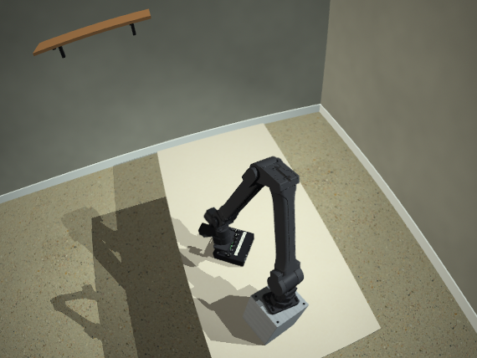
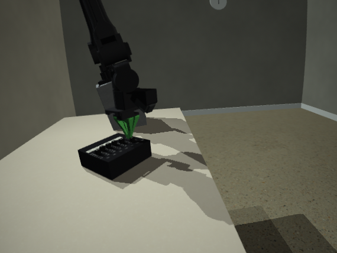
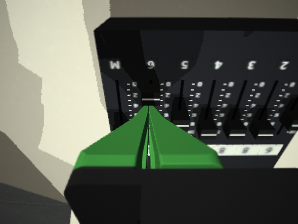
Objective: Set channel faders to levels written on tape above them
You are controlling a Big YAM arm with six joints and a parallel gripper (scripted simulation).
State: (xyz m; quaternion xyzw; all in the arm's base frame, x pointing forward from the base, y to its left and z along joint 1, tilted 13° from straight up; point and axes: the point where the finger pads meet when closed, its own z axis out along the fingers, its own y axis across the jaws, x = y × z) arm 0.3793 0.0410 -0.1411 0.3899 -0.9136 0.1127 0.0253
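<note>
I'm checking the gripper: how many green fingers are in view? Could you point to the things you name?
2 green fingers (image 2: 120, 120): one at the wrist view's left, one at its right, tips together beside channel 6's fader cap (image 3: 151, 100).

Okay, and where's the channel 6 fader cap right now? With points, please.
In the wrist view, the channel 6 fader cap (image 3: 150, 96) sits near the centre, just beyond the tips of the closed gripper (image 2: 129, 138) (image 3: 148, 112), between the M and 5 columns.

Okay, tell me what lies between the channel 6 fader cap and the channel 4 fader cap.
The channel 5 fader cap lies between them, as the wrist view shows.
</note>
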